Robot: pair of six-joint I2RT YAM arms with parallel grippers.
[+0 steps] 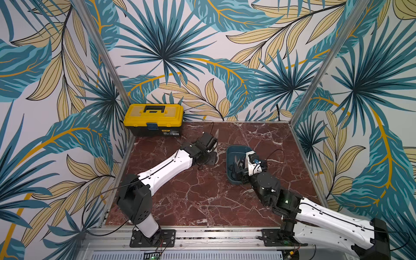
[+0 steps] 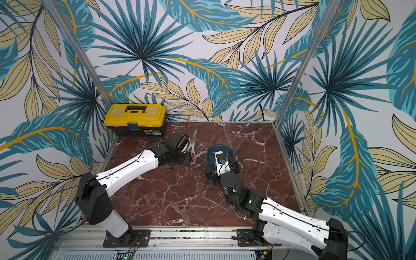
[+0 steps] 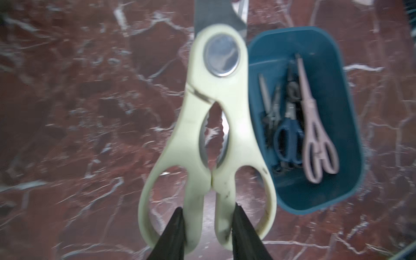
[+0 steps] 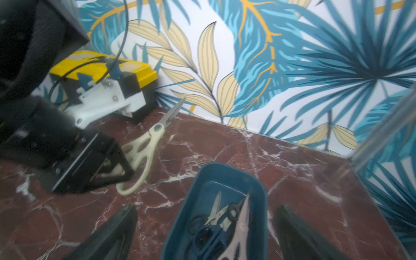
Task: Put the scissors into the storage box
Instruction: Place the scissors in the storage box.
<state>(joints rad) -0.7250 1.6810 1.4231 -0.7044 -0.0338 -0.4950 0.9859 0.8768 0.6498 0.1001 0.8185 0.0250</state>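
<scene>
Left gripper point(image 3: 210, 221) is clamping the large cream-handled steel scissors point(image 3: 216, 108). The claw is narrow, and its black fingers point(image 3: 177, 227) are pressing from either side on the inner bars of the two handle loops. The blades are closed and pointing toward the back edge of the red-brown marbled tabletop point(image 1: 202, 191).

In both top views this pair is sitting in the back half of the tabletop. It is lying between the yellow-lidded black toolbox point(image 1: 153, 117) (parked in the back left corner) and the dark teal-blue plastic storage box point(image 1: 237, 149). It is near the box but outside it. I cannot tell whether the handles are touching the marble or riding just above it.

The storage box is standing a little right of the tabletop's middle, with its long sides running front to back.

In the left wrist view, three kinds of scissors are lying inside it:
- the pale pink-handled scissors point(image 3: 313, 126), along one long wall
- the blue-handled scissors point(image 3: 288, 139), just beside them
- the small black-handled scissors point(image 3: 269, 112), heaped against the blue pair (too blurred to count)

Right gripper point(image 4: 207, 209) is hovering over the front end of the box — claw spread wide, gripping nothing. In the right wrist view one finger is showing outside each long wall. I cannot tell whether either finger is touching the box.
</scene>
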